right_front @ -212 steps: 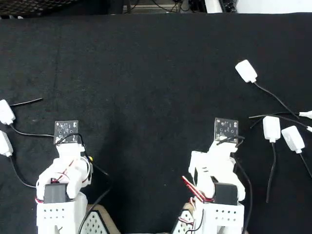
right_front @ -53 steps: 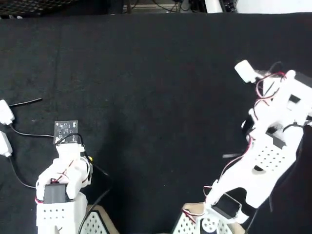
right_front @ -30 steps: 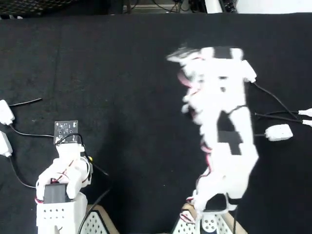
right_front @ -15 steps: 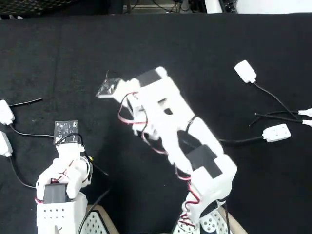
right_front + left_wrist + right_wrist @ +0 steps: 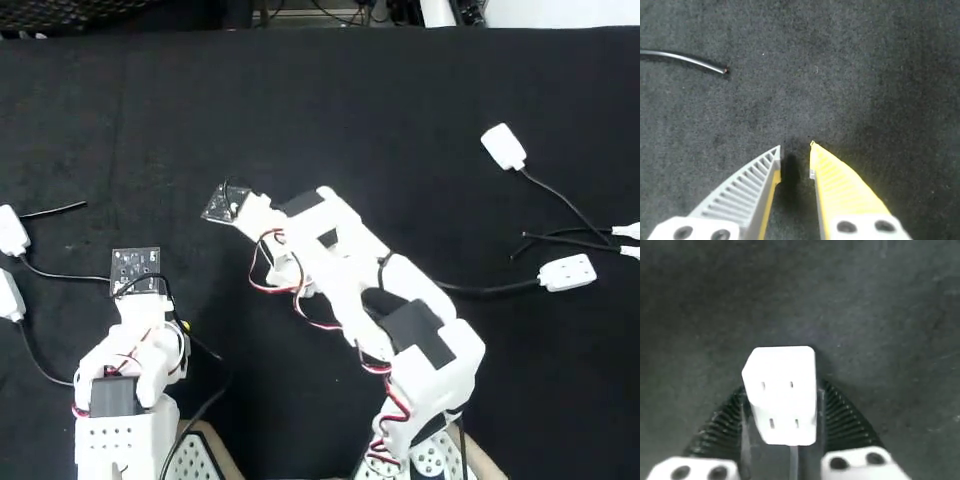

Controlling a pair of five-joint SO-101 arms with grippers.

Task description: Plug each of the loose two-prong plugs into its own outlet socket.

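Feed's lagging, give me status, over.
Right gripper shut on socket, left of centre. Left gripper open, empty, near its base. Loose cable end near it.

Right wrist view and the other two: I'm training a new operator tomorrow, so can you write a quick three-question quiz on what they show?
1. True or false: the right gripper holds a white socket block.
2. What sits between the left gripper's fingers? A: a plug. B: a cable. C: nothing.
3. Fill in: in the high view, the ___ arm stretches out over the cloth.

Key: 1 true; 2 C; 3 right.
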